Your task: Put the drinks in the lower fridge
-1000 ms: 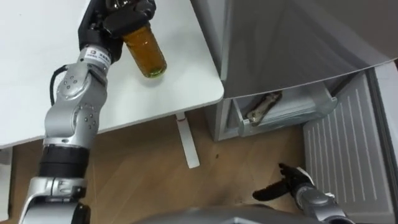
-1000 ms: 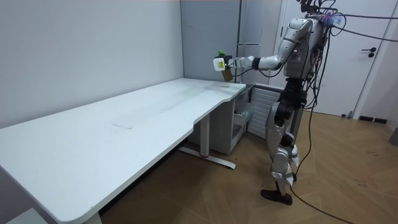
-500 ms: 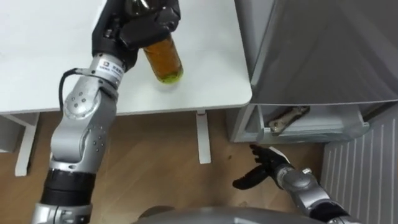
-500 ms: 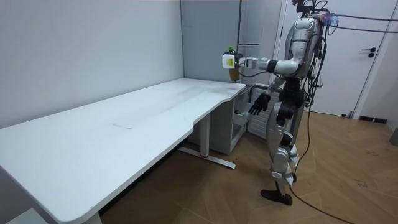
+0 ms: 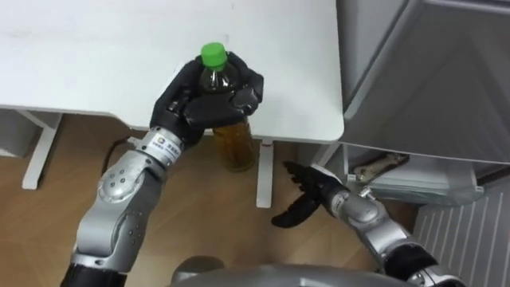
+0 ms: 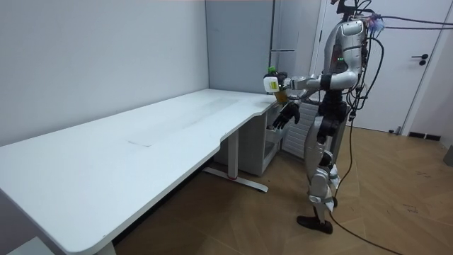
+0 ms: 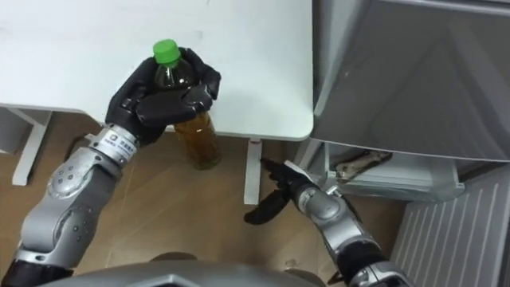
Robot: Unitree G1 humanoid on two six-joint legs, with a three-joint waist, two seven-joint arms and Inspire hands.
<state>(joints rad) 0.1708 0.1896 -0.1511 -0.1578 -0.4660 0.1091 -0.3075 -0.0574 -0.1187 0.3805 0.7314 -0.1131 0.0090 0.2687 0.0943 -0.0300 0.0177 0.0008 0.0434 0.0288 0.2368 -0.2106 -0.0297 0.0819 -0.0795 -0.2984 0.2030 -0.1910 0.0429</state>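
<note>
An upright drink bottle [image 5: 237, 145] with amber liquid and a green cap is held in front of my chest, past the white table's [image 5: 96, 56] near edge and above the wooden floor. My left hand [image 5: 199, 102] is shut on its neck and shoulder. Just to the right and lower, my right hand [image 5: 321, 196] is open with its fingers spread, a short way from the bottle and holding nothing. In the room view I stand at the table's end in front of the grey fridge [image 6: 283, 35], with the bottle [image 6: 280, 91] held out at chest height.
The grey fridge [image 5: 422, 72] stands at the right. Its lower compartment is open: a clear drawer [image 5: 414, 174] with a metallic object [image 5: 381, 166] in it, and the white ribbed door [image 5: 466, 239] swung out at the lower right. A white table leg [image 5: 264, 171] stands behind the bottle.
My left hand has drawn the bottle back off the table towards my body and stood it upright. My right hand has come up towards it. The view has shifted.
</note>
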